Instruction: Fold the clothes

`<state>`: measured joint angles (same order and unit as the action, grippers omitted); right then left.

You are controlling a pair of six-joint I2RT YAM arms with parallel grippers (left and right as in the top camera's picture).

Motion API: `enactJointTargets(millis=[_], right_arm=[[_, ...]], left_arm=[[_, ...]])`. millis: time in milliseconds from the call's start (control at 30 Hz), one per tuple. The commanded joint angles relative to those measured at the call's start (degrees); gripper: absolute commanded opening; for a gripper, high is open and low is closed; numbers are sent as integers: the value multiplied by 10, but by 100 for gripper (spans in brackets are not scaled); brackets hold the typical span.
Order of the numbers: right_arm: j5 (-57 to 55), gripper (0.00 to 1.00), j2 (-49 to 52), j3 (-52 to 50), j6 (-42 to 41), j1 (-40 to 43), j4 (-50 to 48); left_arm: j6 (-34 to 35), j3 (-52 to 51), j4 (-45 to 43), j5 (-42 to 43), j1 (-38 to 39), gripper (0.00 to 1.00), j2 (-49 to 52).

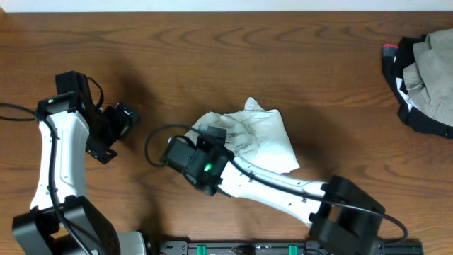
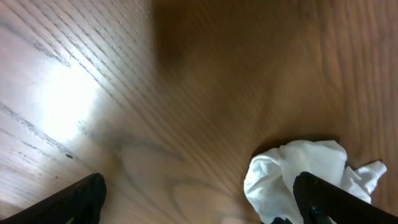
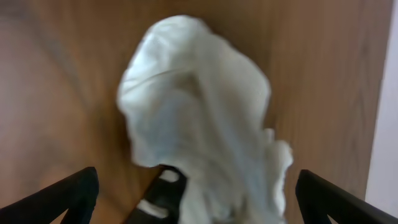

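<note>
Hovering wide open over the crumpled clothes (image 1: 265, 138), the right gripper (image 3: 196, 177) has the white bunch straight ahead of it and partly between its spread fingers (image 3: 74, 196), with nothing pinched that I can see. The left gripper (image 2: 198, 183) is also fully open and empty; the clothes sit ahead of it and off toward its right finger, apart from it, with bare wooden worktop (image 1: 212, 49) under the rest of its view. The garment is bunched at its left, but its right part lies fairly flat with a straight edge showing. Likely risks: closing here would grab several layers at once and drag the whole garment instead of spreading it; thin cloth may slip out of a shallow pinch; the fingers may scrape the worktop if the right gripper goes low; and with the left gripper this far off, a one-sided lift would only twist it. A pile of darker garments (image 1: 428, 78) lies well beyond the right gripper. No readable writing or brand; a red spot on that pile is too small to read.
</note>
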<state>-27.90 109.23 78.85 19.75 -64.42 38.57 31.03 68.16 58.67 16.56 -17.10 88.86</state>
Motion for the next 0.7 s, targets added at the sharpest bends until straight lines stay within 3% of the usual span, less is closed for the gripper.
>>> enactJointTargets(millis=[0,233,667], right_arm=[[-6,99,43,9,7,-4,6],[-40,99,94,9,4,-5,10],[-53,99,101,9,23,41,-55]], left_arm=[[-10,-4,2,3,-2,98,6],[-10,-4,2,3,-2,98,6],[-10,-4,3,3,-2,98,6]])
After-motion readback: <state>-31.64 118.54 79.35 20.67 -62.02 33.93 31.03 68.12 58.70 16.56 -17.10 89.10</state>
